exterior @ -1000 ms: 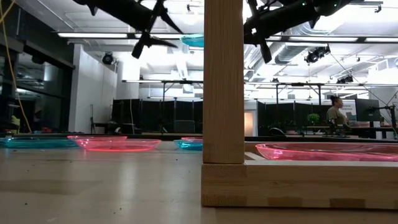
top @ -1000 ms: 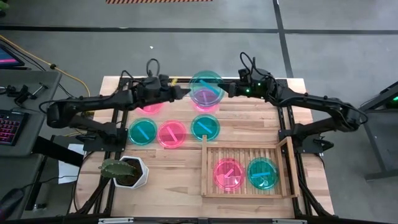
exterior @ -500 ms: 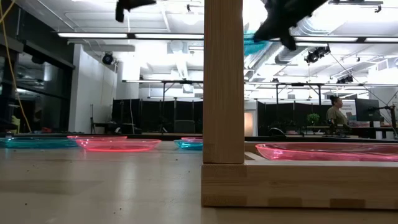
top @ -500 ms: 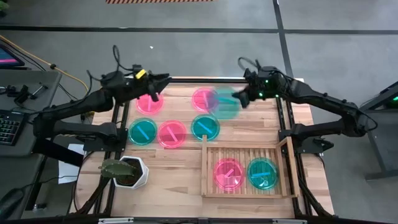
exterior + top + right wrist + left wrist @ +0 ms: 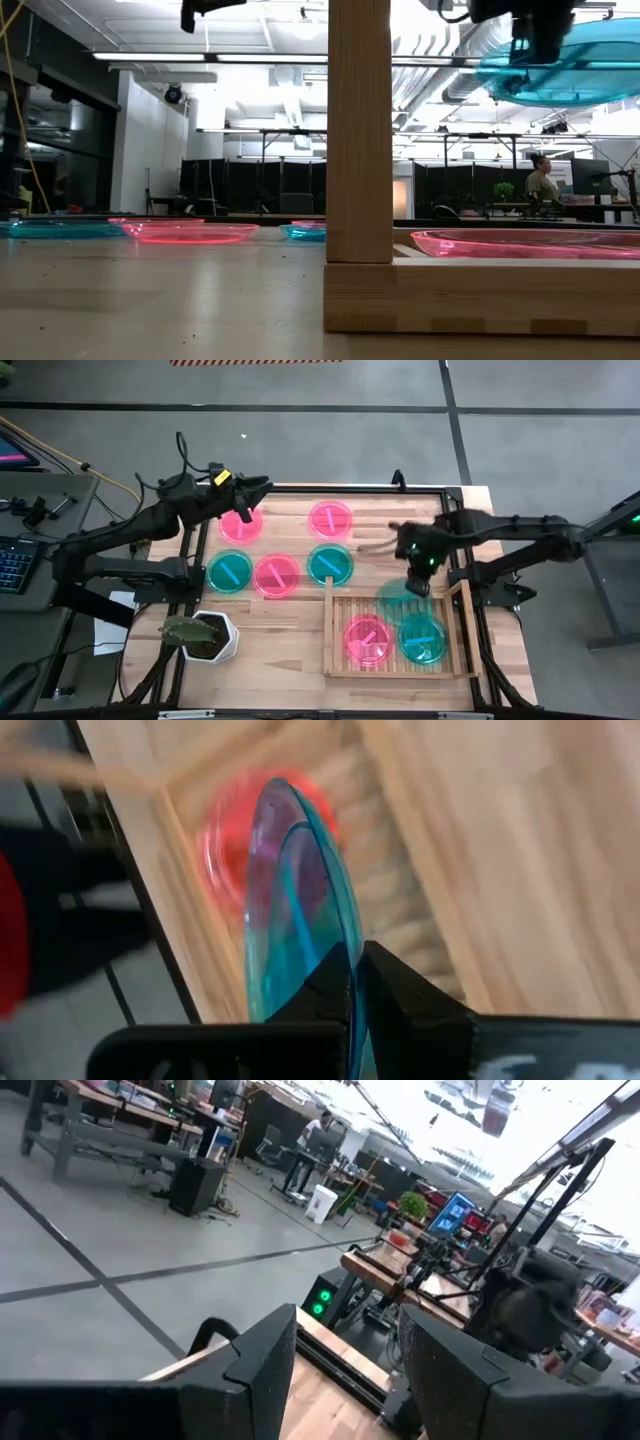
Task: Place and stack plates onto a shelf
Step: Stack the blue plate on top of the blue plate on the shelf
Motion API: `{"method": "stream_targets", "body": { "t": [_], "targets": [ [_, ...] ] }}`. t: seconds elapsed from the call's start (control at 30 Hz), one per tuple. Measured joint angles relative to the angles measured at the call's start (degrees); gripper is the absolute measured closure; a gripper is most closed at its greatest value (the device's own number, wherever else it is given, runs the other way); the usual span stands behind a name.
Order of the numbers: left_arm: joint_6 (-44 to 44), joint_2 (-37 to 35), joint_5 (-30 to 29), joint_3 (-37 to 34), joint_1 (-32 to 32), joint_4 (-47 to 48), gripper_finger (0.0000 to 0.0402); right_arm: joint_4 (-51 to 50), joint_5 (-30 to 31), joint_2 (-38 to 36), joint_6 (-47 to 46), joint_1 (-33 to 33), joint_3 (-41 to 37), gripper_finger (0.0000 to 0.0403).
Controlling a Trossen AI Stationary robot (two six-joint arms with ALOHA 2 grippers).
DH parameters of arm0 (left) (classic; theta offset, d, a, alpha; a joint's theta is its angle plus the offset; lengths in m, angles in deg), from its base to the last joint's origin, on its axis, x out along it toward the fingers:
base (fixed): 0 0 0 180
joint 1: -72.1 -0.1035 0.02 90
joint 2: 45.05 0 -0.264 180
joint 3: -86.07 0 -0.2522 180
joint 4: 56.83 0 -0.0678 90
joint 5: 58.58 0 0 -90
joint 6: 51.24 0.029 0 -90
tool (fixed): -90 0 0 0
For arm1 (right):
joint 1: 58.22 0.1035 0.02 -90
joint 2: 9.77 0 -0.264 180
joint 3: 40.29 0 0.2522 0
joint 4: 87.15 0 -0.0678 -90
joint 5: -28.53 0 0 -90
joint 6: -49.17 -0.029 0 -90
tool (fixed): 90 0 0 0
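My right gripper (image 5: pixel 413 572) is shut on a teal plate (image 5: pixel 398 595) and hovers above the far rim of the light-wood shelf (image 5: pixel 328 630). In the shelf a pink plate (image 5: pixel 368 638) and a teal plate (image 5: pixel 421 637) lie flat, side by side. On the table lie three pink plates (image 5: pixel 240 525), (image 5: pixel 330 518), (image 5: pixel 275 574) and two teal ones (image 5: pixel 230 570), (image 5: pixel 330 563). My left gripper (image 5: pixel 262 484) is open and raised above the far left of the table, holding nothing. My right gripper holds the teal plate by its rim (image 5: pixel 340 935), pinched between the two fingers (image 5: pixel 400 990), which come at it from above. The plate (image 5: pixel 565 75) is lifted clear, high over the shelf and tilted.
A white hexagonal plant pot (image 5: pixel 205 637) stands near the table's near left corner. Bare wood lies between the pot and the shelf. The shelf's raised rim (image 5: pixel 480 300) and corner post (image 5: pixel 360 130) stand close before the low camera. A person (image 5: pixel 541 178) is far off in the room.
Both grippers met at the raised teal plate over the far middle of the table. My left gripper then drew back toward the left edge. My right gripper carried the plate right, then toward the near edge, and it now hangs over the shelf's far rim.
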Motion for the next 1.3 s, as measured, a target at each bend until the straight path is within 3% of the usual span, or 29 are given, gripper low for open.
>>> {"method": "stream_targets", "body": {
  "t": [0.33, 0.6, 0.7, 0.8, 1.3],
  "targets": [
    [-0.01, 1.03, 0.13, 0.0, 0.02, -0.09, 0.0238, -2.51, -3.13, 11.65, 11.22, 8.18, -0.79, 0.0403],
    [-0.01, 1.04, 0.26, 0.0, 0.02, -0.09, 0.0238, 9.35, -15.88, 10.74, 7.26, 8.2, -15.92, 0.0403],
    [-0.02, 1.02, 0.14, 0.0, 0.02, -0.1, 0.0238, 13.5, -15.3, 10.52, 6.64, 8.83, -17.69, 0.0403],
    [-0.03, 1.04, 0.11, 0.0, 0.02, -0.12, 0.0238, 13.53, -12.46, 10.93, 7.86, 9.38, -18.47, 0.0403],
    [-0.51, 1.04, -0.09, 0.0, 0.04, -0.67, 0.0238, 15.58, -9.38, 10.94, 11.89, 9.49, -21.59, 0.0403]
  ]
}}
